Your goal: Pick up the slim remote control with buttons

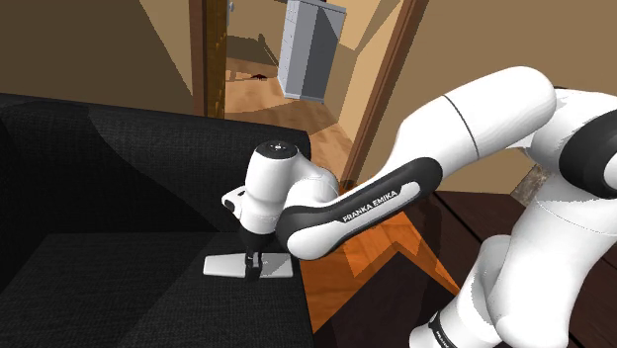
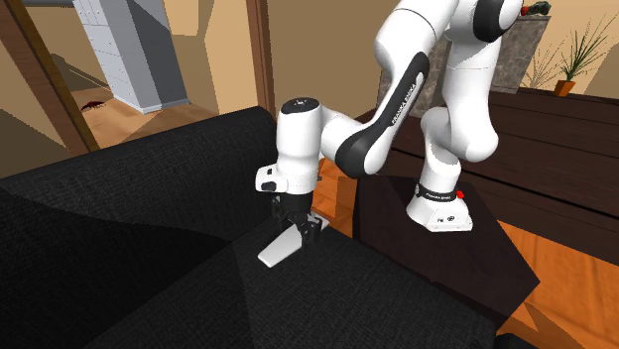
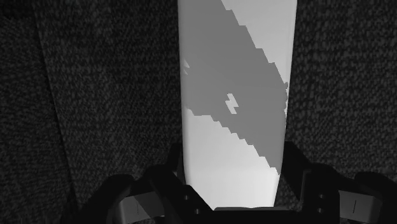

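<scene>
The slim remote (image 1: pixel 225 265) is a plain pale grey slab lying on the black sofa seat (image 1: pixel 119 287) near the seat's edge. My gripper (image 1: pixel 253 263) points straight down over about the middle of the remote. In the second exterior view the remote (image 2: pixel 279 248) stretches out on both sides of the gripper. In the wrist view the black fingers (image 3: pixel 170 170) press both long sides of the remote (image 3: pixel 235 70), shut on it. No buttons are drawn on it. I cannot tell whether it is off the cushion.
The sofa backrest (image 1: pixel 109 158) rises behind the seat. Beyond it a doorway opens onto a wooden floor with a grey cabinet (image 1: pixel 311 49). The arm's dark stand (image 2: pixel 436 248) sits beside the sofa, with a dark low cabinet (image 2: pixel 556 149) and a plant (image 2: pixel 573 59) behind.
</scene>
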You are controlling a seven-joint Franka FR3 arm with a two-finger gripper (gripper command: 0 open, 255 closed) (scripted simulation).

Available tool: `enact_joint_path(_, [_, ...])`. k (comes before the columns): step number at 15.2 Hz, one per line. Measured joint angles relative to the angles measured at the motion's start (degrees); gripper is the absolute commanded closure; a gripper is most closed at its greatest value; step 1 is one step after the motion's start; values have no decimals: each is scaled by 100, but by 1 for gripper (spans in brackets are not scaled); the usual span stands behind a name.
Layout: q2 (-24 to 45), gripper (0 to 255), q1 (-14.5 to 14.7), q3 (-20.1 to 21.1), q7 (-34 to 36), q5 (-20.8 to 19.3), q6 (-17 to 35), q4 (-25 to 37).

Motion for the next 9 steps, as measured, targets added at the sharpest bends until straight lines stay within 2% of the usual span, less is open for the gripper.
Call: enact_joint_path(9, [-418, 255, -26, 31, -156, 216, -615, 223])
